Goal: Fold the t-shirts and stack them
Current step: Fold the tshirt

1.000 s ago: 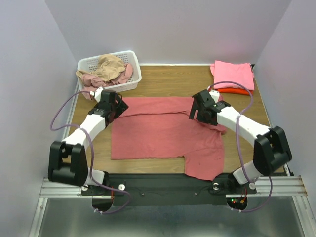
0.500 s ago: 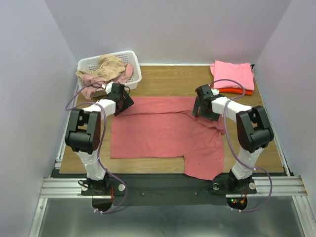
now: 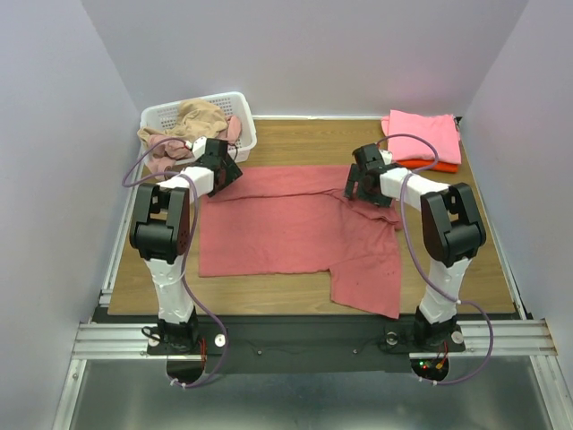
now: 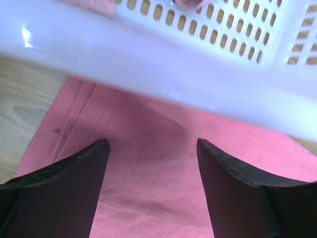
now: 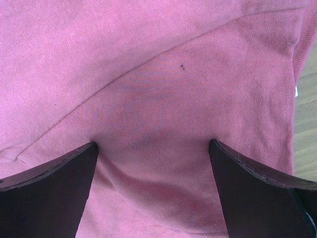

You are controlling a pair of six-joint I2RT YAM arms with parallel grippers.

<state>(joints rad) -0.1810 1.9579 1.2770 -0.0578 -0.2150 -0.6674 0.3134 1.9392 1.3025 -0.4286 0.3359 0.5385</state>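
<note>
Now our left gripper [image 4: 151,148] and right gripper [image 5: 153,148] both gape wide, holding nothing, low over the far edge of the dusty red shirt [image 3: 286,233] spread on the table [image 3: 304,143]. We see the basket [image 4: 208,74] just beyond the left one and a folded pink shirt [image 3: 425,134] past the right.

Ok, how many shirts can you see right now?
5. Red shirt spread mid-table; pink shirt stacked on orange shirt, far right; tan shirt and rose shirt in the basket, far left. The basket may hide more.
</note>
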